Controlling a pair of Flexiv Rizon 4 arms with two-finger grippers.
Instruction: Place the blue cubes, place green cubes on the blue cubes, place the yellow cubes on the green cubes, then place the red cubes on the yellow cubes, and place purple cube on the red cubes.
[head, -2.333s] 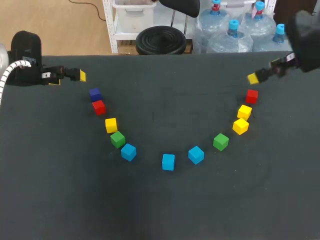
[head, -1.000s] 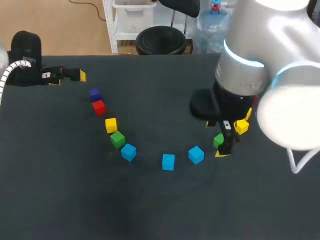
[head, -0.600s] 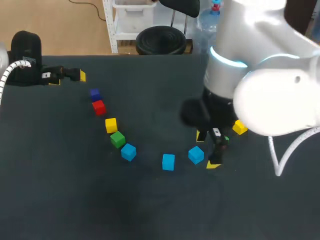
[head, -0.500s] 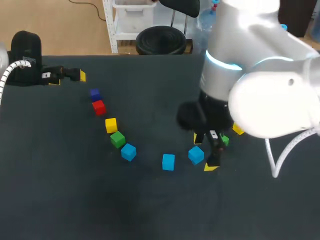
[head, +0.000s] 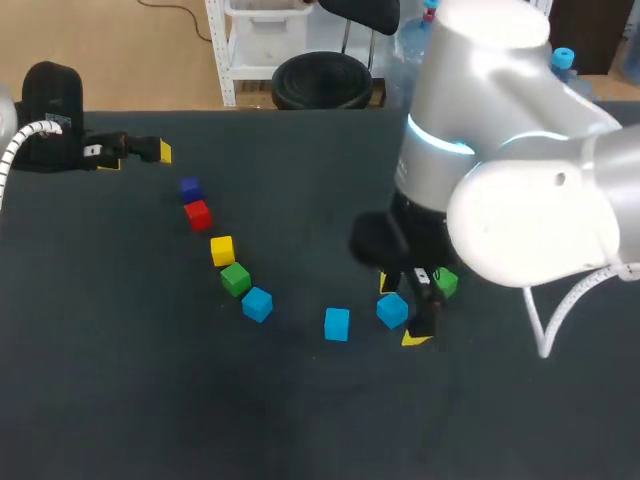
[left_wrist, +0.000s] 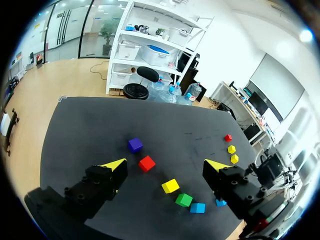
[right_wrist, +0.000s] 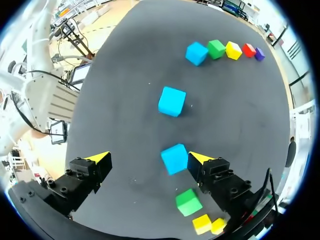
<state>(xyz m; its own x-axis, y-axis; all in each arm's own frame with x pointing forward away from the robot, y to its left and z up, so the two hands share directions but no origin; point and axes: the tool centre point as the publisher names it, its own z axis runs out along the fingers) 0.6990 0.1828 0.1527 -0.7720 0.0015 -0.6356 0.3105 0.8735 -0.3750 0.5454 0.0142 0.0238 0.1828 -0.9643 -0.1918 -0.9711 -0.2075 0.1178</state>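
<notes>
My right gripper (head: 400, 310) is open and low over the table, its yellow tips on either side of the rightmost blue cube (head: 392, 311). In the right wrist view that blue cube (right_wrist: 174, 158) lies between the fingers, close to one and clear of the other. Beside it sits a green cube (head: 445, 282). Leftward run a second blue cube (head: 337, 324), a third blue cube (head: 257, 304), a green cube (head: 236, 279), a yellow cube (head: 222, 250), a red cube (head: 197, 214) and a purple cube (head: 190, 187). My left gripper (head: 140, 152) stands open at the far left, holding nothing.
My right arm (head: 500, 190) hides the table's right part in the head view. The left wrist view shows a red cube (left_wrist: 228, 137) and two yellow cubes (left_wrist: 231, 149) there. The dark table (head: 300, 420) is bare towards its front edge.
My right arm swung in from the far right and slid leftward past the green cube until its open fingers straddle the rightmost blue cube. The left arm has stayed still.
</notes>
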